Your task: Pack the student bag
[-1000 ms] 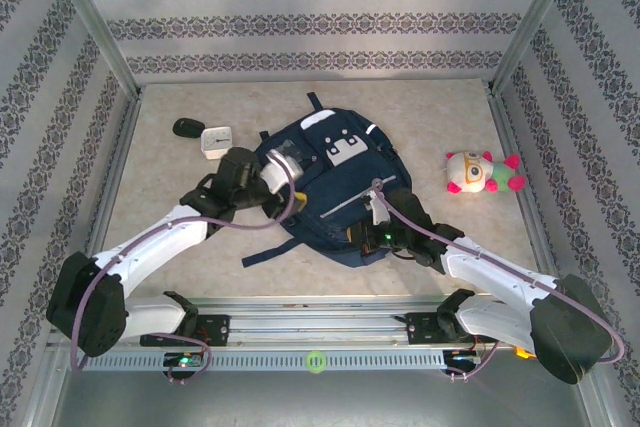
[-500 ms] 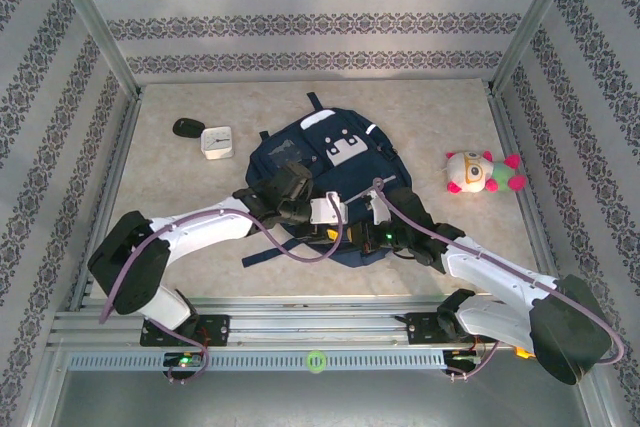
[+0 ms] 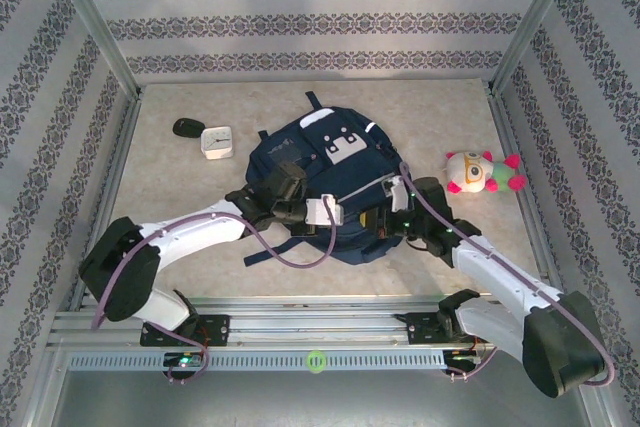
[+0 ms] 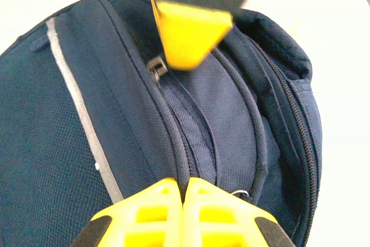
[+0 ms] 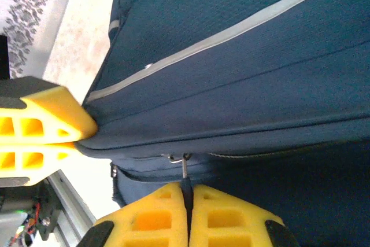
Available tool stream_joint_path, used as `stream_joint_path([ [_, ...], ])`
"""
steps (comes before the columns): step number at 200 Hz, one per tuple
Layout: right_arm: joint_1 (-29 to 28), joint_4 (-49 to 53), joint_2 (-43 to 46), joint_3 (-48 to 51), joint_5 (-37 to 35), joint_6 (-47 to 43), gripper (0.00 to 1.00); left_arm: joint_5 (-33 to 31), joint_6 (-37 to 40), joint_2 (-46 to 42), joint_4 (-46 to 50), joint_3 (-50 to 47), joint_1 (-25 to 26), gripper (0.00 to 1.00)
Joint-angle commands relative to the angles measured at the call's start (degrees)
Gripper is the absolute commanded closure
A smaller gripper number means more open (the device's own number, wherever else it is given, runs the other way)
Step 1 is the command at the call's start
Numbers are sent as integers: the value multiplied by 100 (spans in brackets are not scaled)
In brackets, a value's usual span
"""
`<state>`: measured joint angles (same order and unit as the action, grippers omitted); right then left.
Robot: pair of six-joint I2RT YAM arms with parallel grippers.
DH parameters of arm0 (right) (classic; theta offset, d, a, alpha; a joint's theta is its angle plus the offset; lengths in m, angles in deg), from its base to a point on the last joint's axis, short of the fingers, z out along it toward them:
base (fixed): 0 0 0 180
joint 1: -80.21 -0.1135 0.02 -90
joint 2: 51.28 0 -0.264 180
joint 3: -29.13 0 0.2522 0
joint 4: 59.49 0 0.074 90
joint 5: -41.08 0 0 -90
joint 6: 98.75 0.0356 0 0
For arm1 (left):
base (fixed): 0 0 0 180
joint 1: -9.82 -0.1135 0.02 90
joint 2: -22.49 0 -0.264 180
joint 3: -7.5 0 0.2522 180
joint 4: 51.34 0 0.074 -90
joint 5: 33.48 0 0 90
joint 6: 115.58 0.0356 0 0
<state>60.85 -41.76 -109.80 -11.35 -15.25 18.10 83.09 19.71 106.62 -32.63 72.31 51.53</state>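
The student bag (image 3: 335, 162), dark navy with grey-white stripes, lies flat in the middle of the table. My left gripper (image 3: 336, 213) is at its near edge; in the left wrist view the left gripper (image 4: 183, 184) is shut on a fold of the bag's fabric (image 4: 173, 143) beside the zipper seam. My right gripper (image 3: 379, 219) meets it from the right. The right wrist view has the right gripper (image 5: 186, 188) shut on a small metal zipper pull (image 5: 184, 169) under the bag's edge (image 5: 231, 125). The two grippers sit close together, facing each other.
A white and pink plush toy (image 3: 483, 172) lies right of the bag. A white clock (image 3: 217, 140) and a small black object (image 3: 186, 127) sit at the back left. Metal frame posts and patterned walls close in the table.
My left arm swung from the bag's upper left down to its near edge and shut on the fabric. The right wrist shifted away from me and to the right, still at the zipper.
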Motion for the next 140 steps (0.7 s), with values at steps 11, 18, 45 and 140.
stream_joint_path([
  [11, 767, -23, 15, 43, 331, -299, 100, 12, 277, -497, 914, -282, -347, 100],
  [18, 886, 22, -22, 10, 373, -371, 100, 15, 299, -566, 1010, -317, -386, 100],
  [45, 1110, 148, -221, -120, 411, -604, 100, -76, 391, -836, 1306, -434, -503, 100],
  [140, 450, -95, -65, -44, 147, -290, 100, -1033, -1158, -1326, 1413, 4, -398, 42],
])
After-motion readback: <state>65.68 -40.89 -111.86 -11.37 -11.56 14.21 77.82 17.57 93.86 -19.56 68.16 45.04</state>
